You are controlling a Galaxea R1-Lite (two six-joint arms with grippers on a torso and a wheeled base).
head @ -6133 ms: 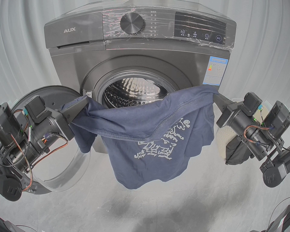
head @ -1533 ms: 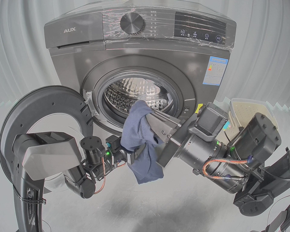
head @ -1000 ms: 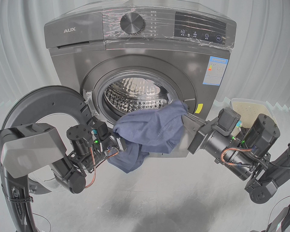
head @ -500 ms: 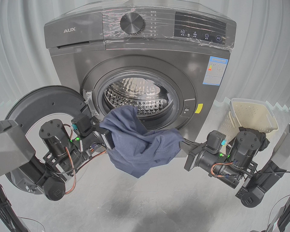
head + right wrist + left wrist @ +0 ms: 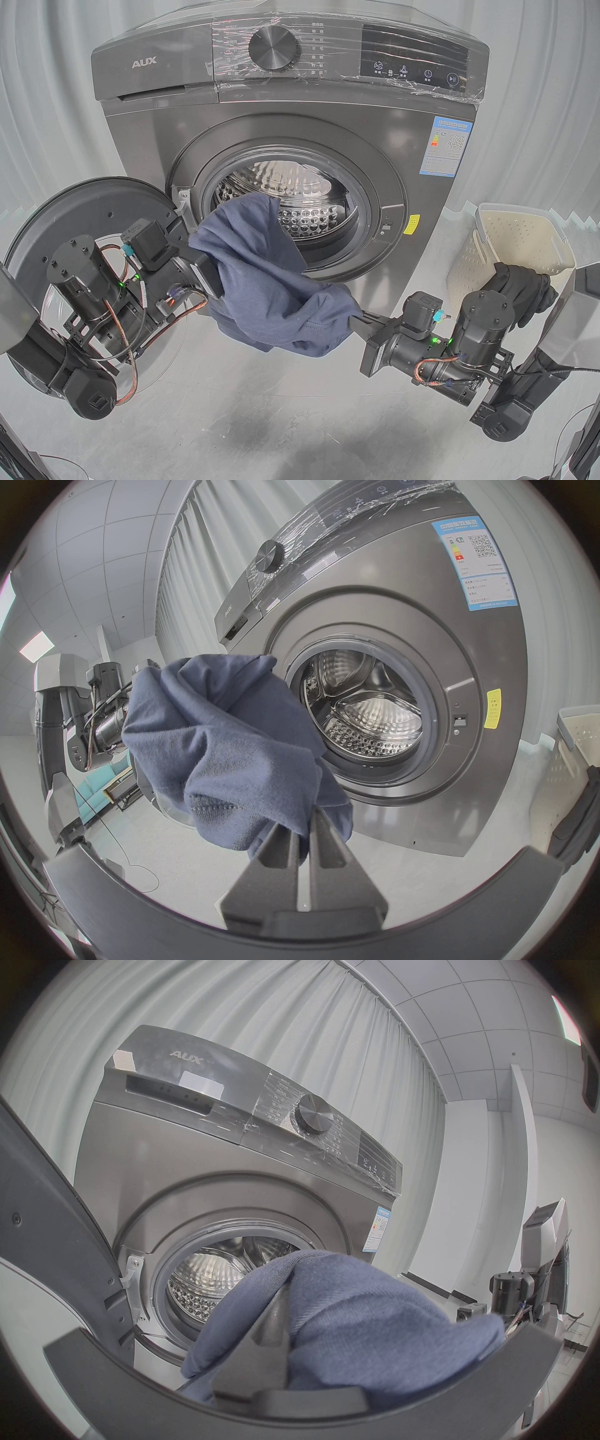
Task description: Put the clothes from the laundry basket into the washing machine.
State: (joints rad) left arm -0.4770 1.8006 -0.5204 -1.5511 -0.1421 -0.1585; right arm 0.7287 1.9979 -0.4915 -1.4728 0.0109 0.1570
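Head view. You have one washing machine with its door swung fully open to the left. The drum mouth is uncovered across its upper and right part. One navy shirt spans both arms and hangs above the floor without touching it. Its top fold overlaps the lower left rim of the drum mouth.

The left gripper sits raised, just in front of the door's inner edge, with its tip buried in cloth. The right gripper is lower and nearer, pointing left, and holds the shirt's trailing end. One laundry basket stands far right beside the machine, with one dark garment draped over its near rim.

Left wrist view. The fingers are drawn together on the shirt; cloth covers one of them. The drum mouth lies just beyond the fold.

Right wrist view. The fingers are pinched closed on a bunched corner of the shirt. The drum mouth stands open past it. The laundry basket is at the edge.
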